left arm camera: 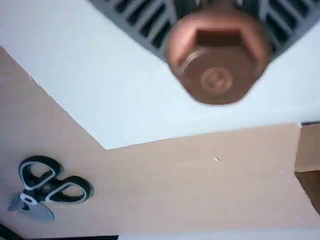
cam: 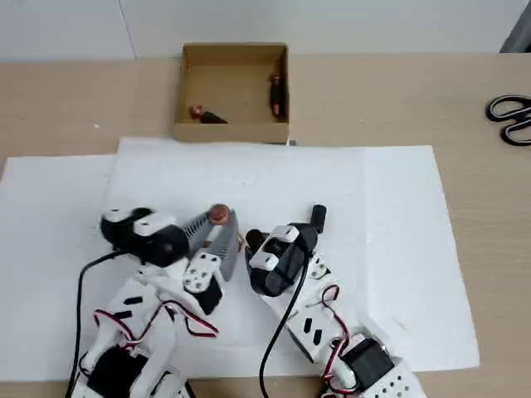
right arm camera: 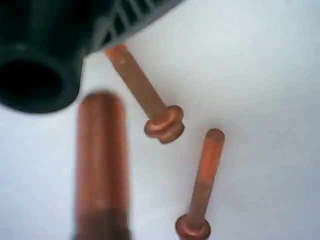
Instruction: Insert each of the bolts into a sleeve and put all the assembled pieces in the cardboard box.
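Currently we are seeing the left gripper (cam: 217, 224) clamping a copper bolt (cam: 218, 214) between its grey fingers (left arm camera: 135, 12), with the bolt's round head sticking out past the tips. The right gripper (cam: 309, 232) is closing on a black sleeve (cam: 319, 217), which is jutting out toward the left gripper. Bolt and sleeve are hanging near each other over the middle of the white sheet (cam: 398, 249). They are not touching, and the bolt is sitting on the side nearer the desk's left edge. In the right wrist view, two loose bolts (right arm camera: 145, 100) (right arm camera: 200, 190) are lying apart on the sheet beneath that gripper. A blurred copper shaft (right arm camera: 100, 160) is showing just beside the sleeve's open mouth, not inside it. It is the bolt the left gripper is holding. The cardboard box (cam: 235, 51) is sitting at the desk's far edge, left of the middle. It is holding two assembled pieces, one in its near left corner (cam: 202, 114) and one along its right wall (cam: 276, 95). Scissors (cam: 510, 118) are lying by the desk's right edge.
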Tool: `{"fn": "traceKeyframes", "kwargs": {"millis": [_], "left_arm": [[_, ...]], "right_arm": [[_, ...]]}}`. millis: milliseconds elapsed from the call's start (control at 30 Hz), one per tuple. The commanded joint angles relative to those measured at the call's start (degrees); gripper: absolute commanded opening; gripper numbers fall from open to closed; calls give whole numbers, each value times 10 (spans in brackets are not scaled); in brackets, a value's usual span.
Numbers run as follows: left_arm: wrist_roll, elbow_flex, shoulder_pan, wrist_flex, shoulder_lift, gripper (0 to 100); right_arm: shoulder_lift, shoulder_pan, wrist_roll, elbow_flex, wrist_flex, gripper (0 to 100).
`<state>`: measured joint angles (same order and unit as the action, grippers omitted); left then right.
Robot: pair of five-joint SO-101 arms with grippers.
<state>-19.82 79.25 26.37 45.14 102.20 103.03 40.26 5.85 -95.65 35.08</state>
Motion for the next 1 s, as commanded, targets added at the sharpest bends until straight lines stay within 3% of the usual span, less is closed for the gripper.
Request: {"fn": "traceKeyframes", "kwargs": {"millis": [0, 533, 967], "left_arm": [[-9, -32, 15, -3, 1, 7], [-10, -88, 11, 24, 1, 7], [-11, -73, 11, 43, 1, 7]], "right_arm": [[9, 23, -4, -8, 2, 2], [10, 0, -5, 1, 63, 2], [10, 33, -5, 4, 61, 2]]}}
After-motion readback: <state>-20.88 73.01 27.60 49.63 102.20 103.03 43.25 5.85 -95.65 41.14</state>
